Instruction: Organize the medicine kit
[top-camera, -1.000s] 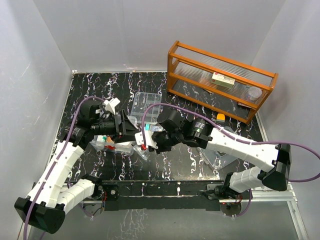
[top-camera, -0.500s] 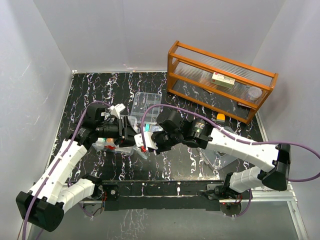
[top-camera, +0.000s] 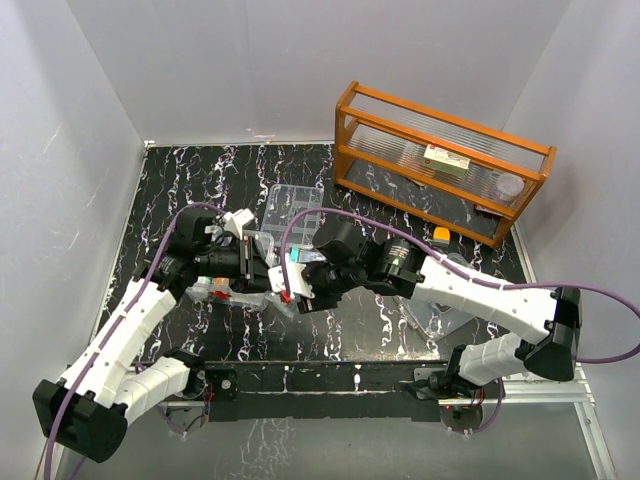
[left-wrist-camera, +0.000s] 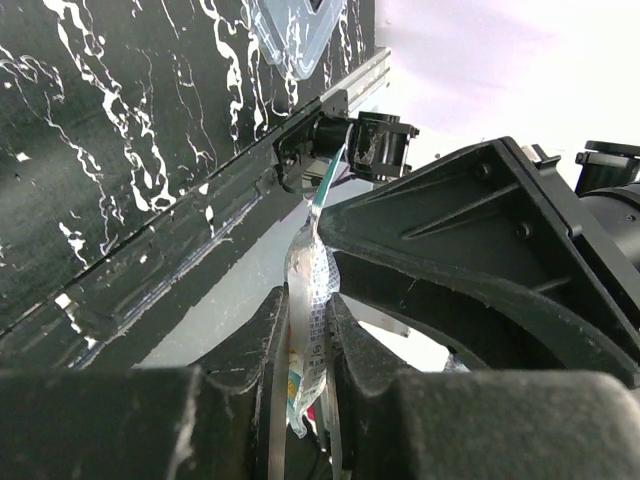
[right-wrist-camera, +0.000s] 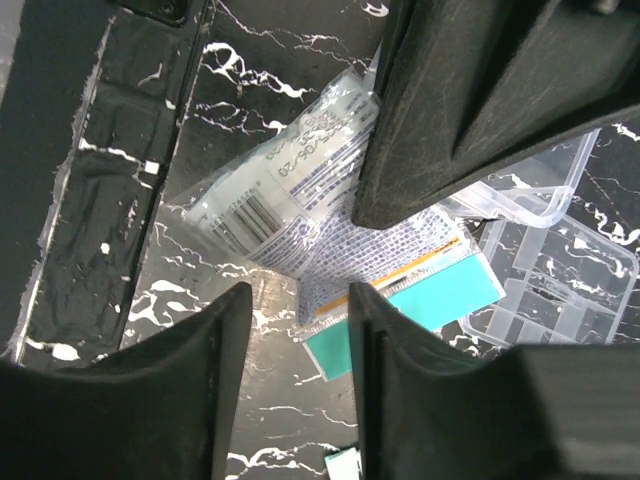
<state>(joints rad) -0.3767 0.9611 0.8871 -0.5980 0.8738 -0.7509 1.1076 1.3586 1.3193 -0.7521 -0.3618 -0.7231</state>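
The left gripper (left-wrist-camera: 305, 318) is clamped on a flat clear packet (left-wrist-camera: 312, 285), which stands edge-on between its two dark fingers (left-wrist-camera: 272, 330) in the left wrist view. In the right wrist view the same packet (right-wrist-camera: 300, 215) shows its face: printed text, a barcode and a teal strip at its 4 o'clock corner, held clear of the black marbled table (top-camera: 200, 190). The right gripper (right-wrist-camera: 298, 305) faces it with its fingers (right-wrist-camera: 232, 340) apart. The packet is seen through the gap, and neither finger appears to be pressing it. From above, the two grippers meet nose to nose near the middle of the table, the left gripper (top-camera: 258, 266) at 9 o'clock of the right gripper (top-camera: 296, 284). The medicine kit (top-camera: 292, 203) shows as a clear divided tray lying flat at 12 o'clock from the grippers, just beyond them; the right wrist view catches it (right-wrist-camera: 565, 300) at 4 o'clock. A clear plastic piece (top-camera: 432, 316) lies under the right forearm at 4 o'clock of the grippers, possibly the kit's lid, though the arm hides too much to be sure. The orange wooden rack (top-camera: 440, 160) stands at 2 o'clock, well apart, against the back right corner.
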